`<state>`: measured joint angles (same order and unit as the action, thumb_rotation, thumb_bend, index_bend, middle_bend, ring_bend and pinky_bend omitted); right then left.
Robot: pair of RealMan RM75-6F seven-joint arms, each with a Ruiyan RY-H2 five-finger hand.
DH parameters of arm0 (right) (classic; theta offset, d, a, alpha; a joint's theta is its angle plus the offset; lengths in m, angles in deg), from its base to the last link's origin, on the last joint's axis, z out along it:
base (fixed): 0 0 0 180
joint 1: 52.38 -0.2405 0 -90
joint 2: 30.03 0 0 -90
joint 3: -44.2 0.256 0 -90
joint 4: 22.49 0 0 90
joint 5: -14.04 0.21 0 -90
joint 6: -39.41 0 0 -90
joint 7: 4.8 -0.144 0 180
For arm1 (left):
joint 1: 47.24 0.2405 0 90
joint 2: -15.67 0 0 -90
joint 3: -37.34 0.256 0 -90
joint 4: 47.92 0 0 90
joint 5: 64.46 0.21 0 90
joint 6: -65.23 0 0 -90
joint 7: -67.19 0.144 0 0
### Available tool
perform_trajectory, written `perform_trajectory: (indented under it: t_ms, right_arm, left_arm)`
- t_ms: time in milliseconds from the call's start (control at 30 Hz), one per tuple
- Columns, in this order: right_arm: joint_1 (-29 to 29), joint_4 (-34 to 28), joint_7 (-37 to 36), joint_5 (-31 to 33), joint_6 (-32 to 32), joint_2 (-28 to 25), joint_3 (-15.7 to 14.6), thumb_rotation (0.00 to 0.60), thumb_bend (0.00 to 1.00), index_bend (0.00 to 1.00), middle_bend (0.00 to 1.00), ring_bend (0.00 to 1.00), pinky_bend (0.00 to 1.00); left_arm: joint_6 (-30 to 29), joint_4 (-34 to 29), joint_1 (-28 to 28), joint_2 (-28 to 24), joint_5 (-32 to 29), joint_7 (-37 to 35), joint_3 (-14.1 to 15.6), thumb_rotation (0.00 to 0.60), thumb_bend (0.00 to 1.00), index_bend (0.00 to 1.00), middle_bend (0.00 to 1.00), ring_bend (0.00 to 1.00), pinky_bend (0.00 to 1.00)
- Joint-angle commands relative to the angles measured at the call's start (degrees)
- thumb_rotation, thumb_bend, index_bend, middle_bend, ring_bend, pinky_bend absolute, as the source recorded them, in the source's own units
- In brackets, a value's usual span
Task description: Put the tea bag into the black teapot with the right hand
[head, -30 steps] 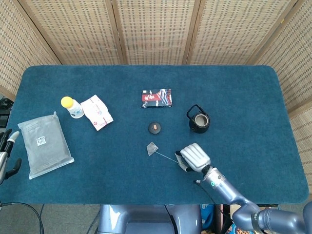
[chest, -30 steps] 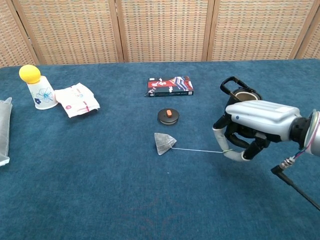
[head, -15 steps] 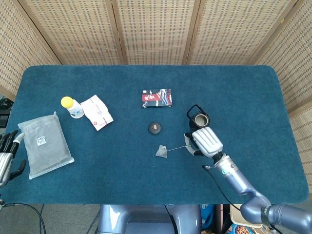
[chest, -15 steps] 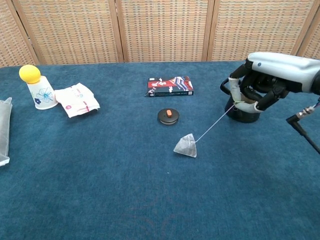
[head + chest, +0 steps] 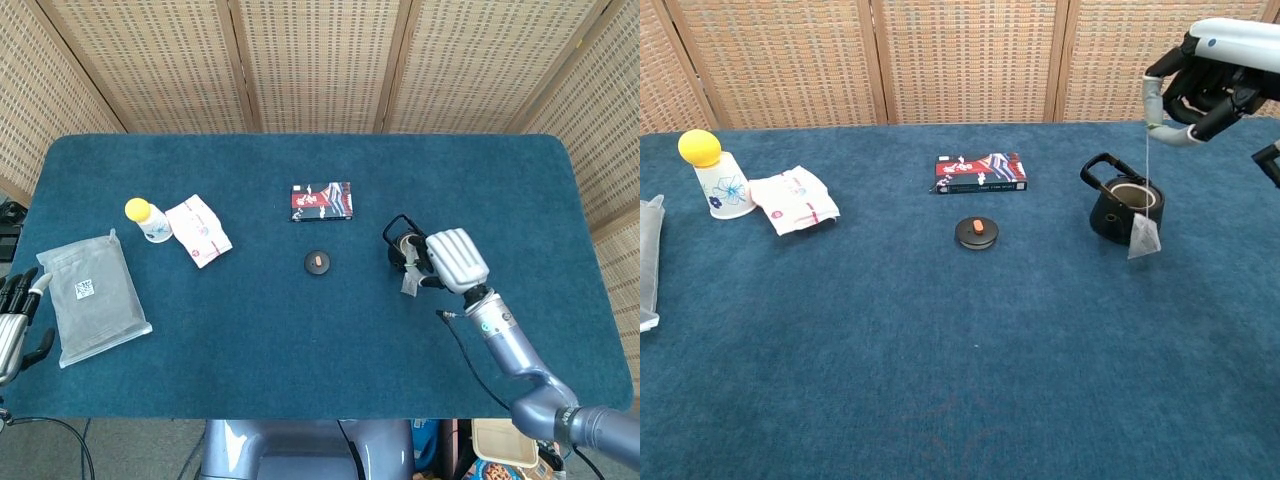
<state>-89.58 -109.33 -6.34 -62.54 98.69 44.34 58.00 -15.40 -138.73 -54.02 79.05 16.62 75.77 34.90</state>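
- Two hands are seen: the right hand (image 5: 1200, 75) is raised above the table (image 5: 500, 180), over its right half, and the left hand (image 5: 15, 320) is over the table's left edge, near the front corner.
- A thin string (image 5: 1147, 160) is pinched in the curled fingers (image 5: 1160, 100) of the right hand, and the tea bag (image 5: 1143, 238) is hung from it.
- The tea bag is suspended in the air just beside the black teapot (image 5: 1118, 208), against its front right side, lower than the rim; whether the two touch cannot be told.
- The teapot is stood upright toward the table's right edge, lidless, with its handle raised on its left.
- The fingers of the left hand are held loosely apart, and nothing is gripped in them.
- A round black lid (image 5: 317, 262) with an orange knob is laid near the table's centre.
- A red and black packet (image 5: 321, 200) is laid flat behind the lid, toward the back edge.
- A yellow-capped bottle (image 5: 146, 220) and a white pouch (image 5: 198, 230) are set side by side on the left half.
- A clear plastic bag (image 5: 90, 296) is laid by the left edge.
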Motion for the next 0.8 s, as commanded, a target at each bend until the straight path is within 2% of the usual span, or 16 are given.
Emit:
perform_trajectory:
  t_ms: [33, 800]
  right_arm:
    - [-0.3, 0.7, -0.4, 0.7, -0.4, -0.5, 0.6, 0.600, 0.64, 0.65, 0.90, 0.94, 0.98]
    - [-1.6, 5.1, -3.5, 5.0, -2.0, -3.6, 3.6, 0.600, 0.64, 0.66, 0.90, 0.94, 0.99]
  left_arm:
    - [0.0, 0.0, 0.1, 0.0, -0.1, 0.1, 0.0, 0.600, 0.45, 0.00, 0.00, 0.00, 0.00]
    - [-0.1, -0.4, 0.2, -0.2, -0.5, 0.5, 0.0, 0.600, 0.45, 0.00, 0.00, 0.00, 0.00]
